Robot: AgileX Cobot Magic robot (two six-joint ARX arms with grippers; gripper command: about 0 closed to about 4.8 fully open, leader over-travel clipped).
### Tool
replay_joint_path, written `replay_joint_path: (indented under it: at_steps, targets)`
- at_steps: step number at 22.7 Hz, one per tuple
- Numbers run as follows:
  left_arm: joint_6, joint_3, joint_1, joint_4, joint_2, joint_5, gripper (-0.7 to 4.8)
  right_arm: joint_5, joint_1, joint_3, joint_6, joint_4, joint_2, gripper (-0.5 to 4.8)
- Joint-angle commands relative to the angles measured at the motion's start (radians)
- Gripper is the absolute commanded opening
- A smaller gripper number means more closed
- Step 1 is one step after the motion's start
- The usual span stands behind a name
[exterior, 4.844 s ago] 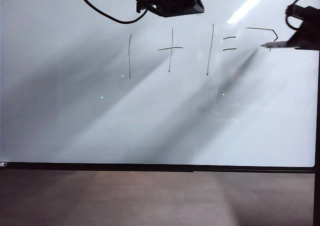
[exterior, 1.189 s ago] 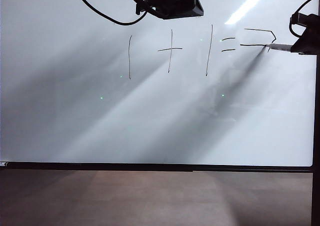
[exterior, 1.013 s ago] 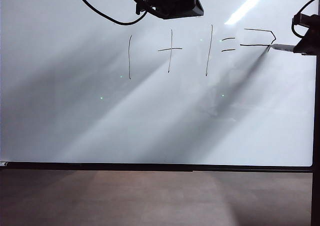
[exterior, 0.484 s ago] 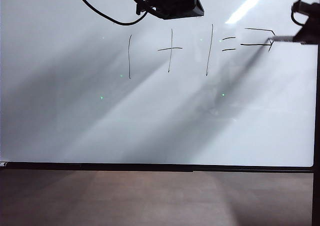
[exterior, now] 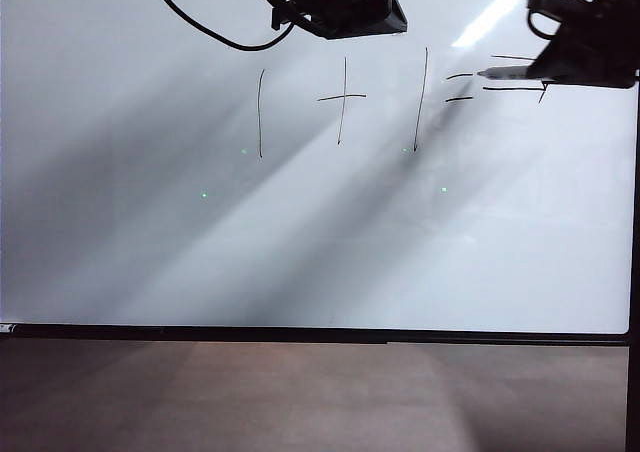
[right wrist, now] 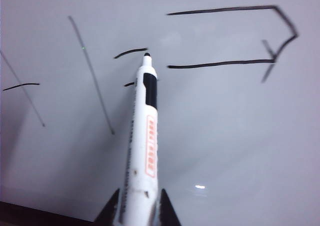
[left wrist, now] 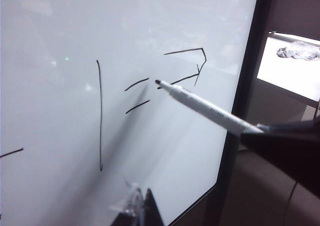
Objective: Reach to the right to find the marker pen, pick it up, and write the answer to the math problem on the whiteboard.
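Writing step in hand: right gripper [right wrist: 138, 208] is clamping the marker pen [right wrist: 142, 151] at upper right of the exterior view, tip near the equals dashes of the math problem [exterior: 340, 100]. The answer [exterior: 518, 75] on the whiteboard [exterior: 300, 252] looks unfinished. Next move probably needs tip back at the lower stroke. Left gripper [left wrist: 142, 208] is idling top centre, state unclear.

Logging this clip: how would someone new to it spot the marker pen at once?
Start at the whiteboard and follow the handwritten sum to its equals dashes. The marker pen juts out there from the right claw, shut on it. It is a pale solid stick with a dark tip, unlike the thin black lines around it.
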Motion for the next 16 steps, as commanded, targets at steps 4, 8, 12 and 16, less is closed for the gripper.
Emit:
replay_joint_path:
  at_steps: [4,8,12,16]
  targets:
    - [0.004,0.004,-0.003,0.013,-0.004,0.003,-0.05,0.053,0.019,0.006,-0.005,-0.006,-0.003,-0.06]
    - [0.004,0.004,-0.003,0.012,-0.004,0.003,-0.05,0.074,0.018,0.006,-0.007,-0.010,-0.003,-0.06]
    - [0.004,0.004,-0.003,0.013,-0.004,0.003,-0.05,0.072,0.018,0.006,-0.008,-0.011,-0.001,-0.06]
    - [0.004,0.004,-0.003,0.012,-0.004,0.003,-0.04,0.072,0.018,0.006,-0.011,-0.012,0.004,-0.06]
